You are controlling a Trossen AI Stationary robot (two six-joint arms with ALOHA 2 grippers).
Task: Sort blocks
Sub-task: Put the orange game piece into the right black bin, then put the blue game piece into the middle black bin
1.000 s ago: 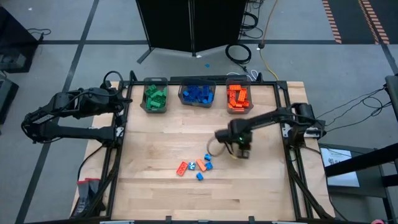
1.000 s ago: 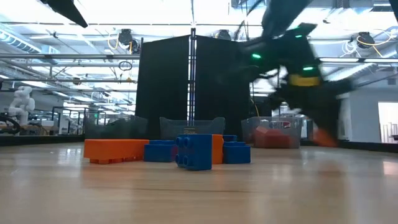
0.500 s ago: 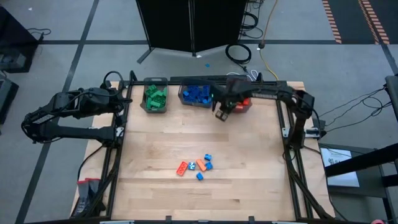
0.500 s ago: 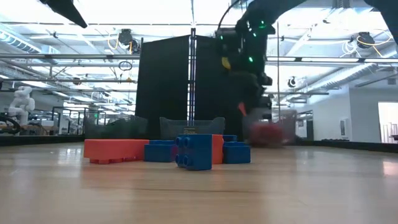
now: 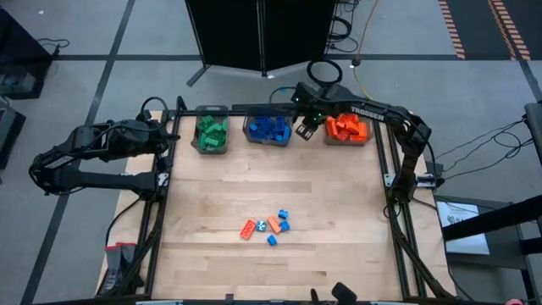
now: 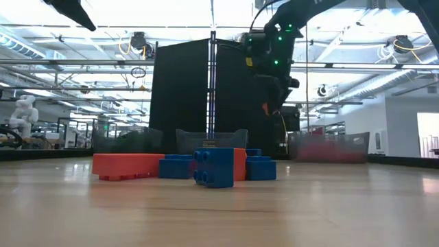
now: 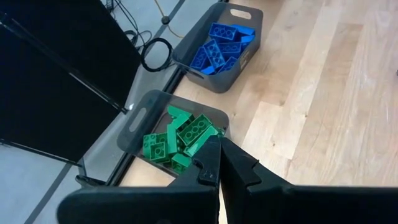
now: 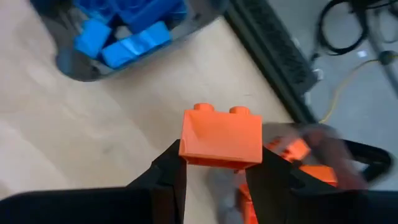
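Orange bin (image 5: 347, 130) shoved toward 3 o'clock; right gripper (image 5: 302, 131) clamps orange block (image 8: 221, 136) between bins. Left gripper (image 7: 219, 163) closed, empty.

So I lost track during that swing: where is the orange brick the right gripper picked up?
The orange brick is held in the right gripper, at the table's far edge, between the blue bin and the orange bin.
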